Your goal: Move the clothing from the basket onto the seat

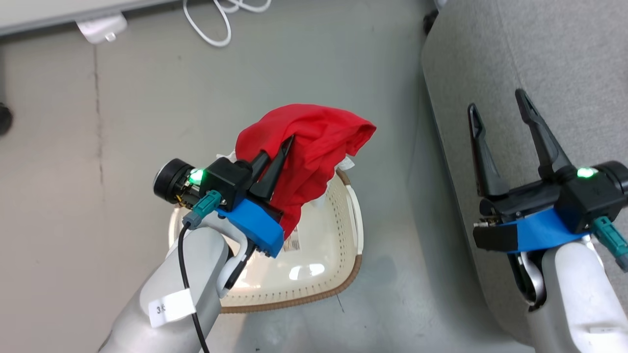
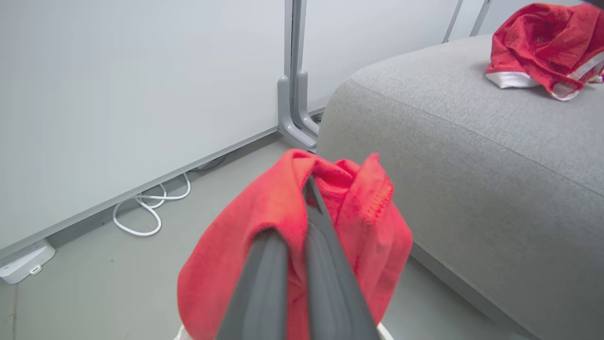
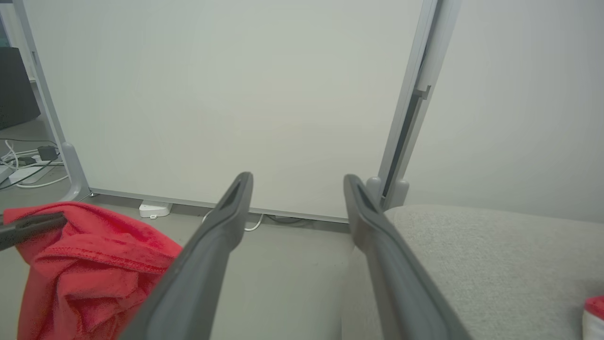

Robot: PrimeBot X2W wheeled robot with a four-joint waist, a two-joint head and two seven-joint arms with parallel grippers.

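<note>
I'm clamping my left tool (image 1: 278,148) tight on a garment (image 1: 319,132), holding it over the basket (image 1: 343,220), my right tool (image 1: 496,100) gaping wide, gripping nothing, over the seat (image 1: 539,49) at 3 o'clock, second garment (image 2: 542,42) lying on the seat

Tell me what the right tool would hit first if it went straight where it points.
Likely the white wall panel; the right tool points past the seat, though depth is unclear.

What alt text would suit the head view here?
The left tool, shut on a red garment, holds it above the cream basket on the floor. The right tool stands open over the edge of the grey seat.
</note>
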